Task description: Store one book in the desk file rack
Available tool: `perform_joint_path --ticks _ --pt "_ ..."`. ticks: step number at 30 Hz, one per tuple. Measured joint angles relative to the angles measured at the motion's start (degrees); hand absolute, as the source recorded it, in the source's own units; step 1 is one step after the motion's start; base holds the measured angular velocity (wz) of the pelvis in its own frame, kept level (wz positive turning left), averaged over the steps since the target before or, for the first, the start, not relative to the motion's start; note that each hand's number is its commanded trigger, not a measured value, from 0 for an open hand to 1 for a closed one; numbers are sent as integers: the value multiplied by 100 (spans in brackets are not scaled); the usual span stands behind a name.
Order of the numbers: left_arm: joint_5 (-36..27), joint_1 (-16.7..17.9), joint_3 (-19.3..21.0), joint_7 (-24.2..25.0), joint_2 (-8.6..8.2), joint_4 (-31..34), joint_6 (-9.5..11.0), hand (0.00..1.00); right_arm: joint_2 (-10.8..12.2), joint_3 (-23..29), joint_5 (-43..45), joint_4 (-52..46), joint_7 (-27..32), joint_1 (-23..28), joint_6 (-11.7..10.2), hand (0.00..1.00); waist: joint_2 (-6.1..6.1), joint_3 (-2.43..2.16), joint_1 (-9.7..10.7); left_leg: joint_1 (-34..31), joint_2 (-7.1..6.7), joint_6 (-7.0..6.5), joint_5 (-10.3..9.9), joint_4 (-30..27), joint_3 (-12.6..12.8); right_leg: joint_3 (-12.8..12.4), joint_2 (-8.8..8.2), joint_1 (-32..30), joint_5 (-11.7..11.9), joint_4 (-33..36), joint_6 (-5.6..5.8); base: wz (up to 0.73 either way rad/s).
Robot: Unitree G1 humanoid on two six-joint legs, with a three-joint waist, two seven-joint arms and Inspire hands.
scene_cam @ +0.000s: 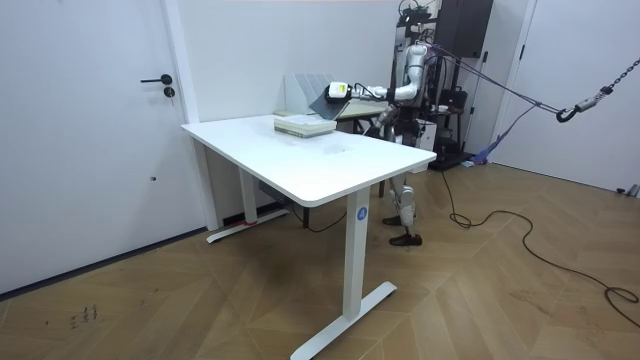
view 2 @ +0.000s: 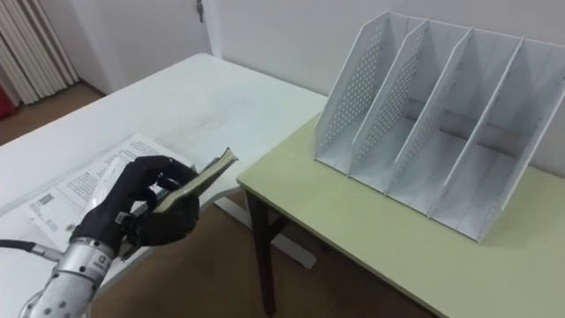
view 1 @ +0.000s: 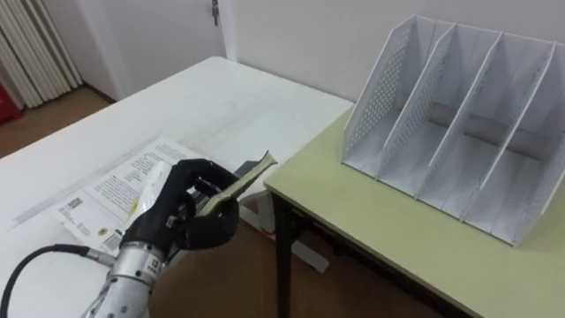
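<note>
My left hand, in a black glove, is shut on a thin book and holds it edge-on in the air. The book sits over the gap between the white table and the pale green desk. The white perforated file rack stands at the back of that desk, to the right of the book, its several slots bare. In the room view I stand at the far end of the white table with the book raised. My right hand hangs low by my body.
More books with printed covers lie on the white table just left of and below my left hand, seen in the room view as a low stack. The desk's front left corner lies close under the held book. A wall stands behind the rack.
</note>
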State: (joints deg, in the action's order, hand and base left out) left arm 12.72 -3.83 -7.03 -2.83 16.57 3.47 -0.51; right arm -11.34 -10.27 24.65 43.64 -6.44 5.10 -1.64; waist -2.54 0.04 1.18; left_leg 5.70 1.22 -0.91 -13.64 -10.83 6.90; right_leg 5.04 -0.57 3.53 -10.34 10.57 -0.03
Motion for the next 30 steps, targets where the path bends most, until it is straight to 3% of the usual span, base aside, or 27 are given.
perform_joint_path --ticks 4,5,6,11,14,23,30 --pt "-529 -1 7 85 -2 303 183 100 1 -134 -24 -209 -82 -14 -137 0 -32 -17 -36 8 -6 0 0 2 -14 26 -11 23 0 -4 0 5" --pt "-745 -1 7 86 -3 343 323 100 2 -148 -25 -262 -117 -22 -167 0 -41 -22 -66 38 -7 0 0 9 -23 30 -14 43 0 -1 0 -7" --pt "-901 0 7 97 -4 360 454 100 1 -148 -26 -336 -182 -19 -213 0 -44 -22 -113 85 -6 0 0 21 -31 32 -14 73 0 -1 0 -11" --pt "-1704 0 15 287 8 452 736 100 -29 -197 -232 -932 -476 0 -309 0 -13 0 -167 100 -9 1 0 53 -79 52 -19 61 -1 4 0 -3" --pt "-2141 20 30 628 8 451 767 100 -35 -189 -259 -1347 -768 48 -397 0 22 23 -219 89 -8 1 0 53 -67 50 -19 31 -1 26 0 -2" --pt "-3008 394 291 1329 -14 558 891 100 -75 -191 -1141 -2591 -1466 206 -473 0 32 28 -311 91 -15 0 0 -46 -67 44 -19 -7 -1 121 -5 -1" --pt "-3922 557 475 1926 -14 545 918 100 -195 -185 -2395 -3139 -1985 180 -472 0 88 62 -363 97 -11 0 0 -53 -54 40 -20 34 -1 133 -5 0"
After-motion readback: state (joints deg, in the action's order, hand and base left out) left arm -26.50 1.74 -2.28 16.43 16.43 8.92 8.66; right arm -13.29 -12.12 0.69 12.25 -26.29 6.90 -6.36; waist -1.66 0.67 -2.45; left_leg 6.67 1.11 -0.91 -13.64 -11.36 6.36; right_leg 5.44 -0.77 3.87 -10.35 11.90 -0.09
